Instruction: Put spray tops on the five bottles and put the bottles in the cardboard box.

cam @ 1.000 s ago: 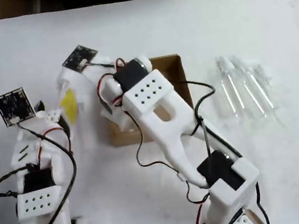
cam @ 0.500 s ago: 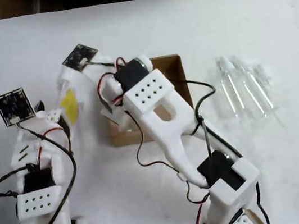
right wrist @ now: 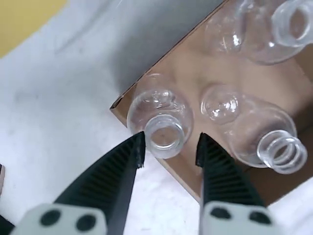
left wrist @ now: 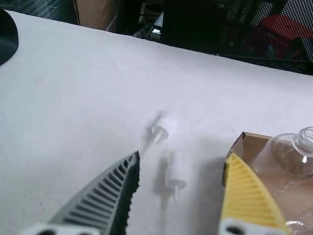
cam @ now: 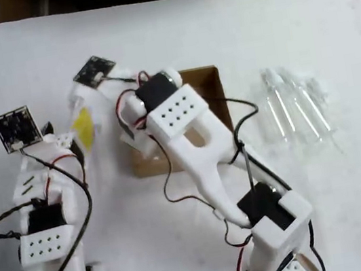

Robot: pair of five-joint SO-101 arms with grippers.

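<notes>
The right arm (cam: 195, 140) lies across the cardboard box (cam: 207, 77) and covers most of its opening from above. Inside, three uncapped bottles (right wrist: 254, 125) stand close together, with narrow gaps between them. Loose bottles (cam: 280, 116) lie beside the box. Past them, along the far side, the table (cam: 252, 21) offers wide room to pass.

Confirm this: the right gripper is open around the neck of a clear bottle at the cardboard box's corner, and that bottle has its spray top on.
Wrong on the top: in the right wrist view the bottle has a bare, open neck, nothing on it. The rest holds: the right gripper is open around that neck at the corner of the cardboard box.
</notes>
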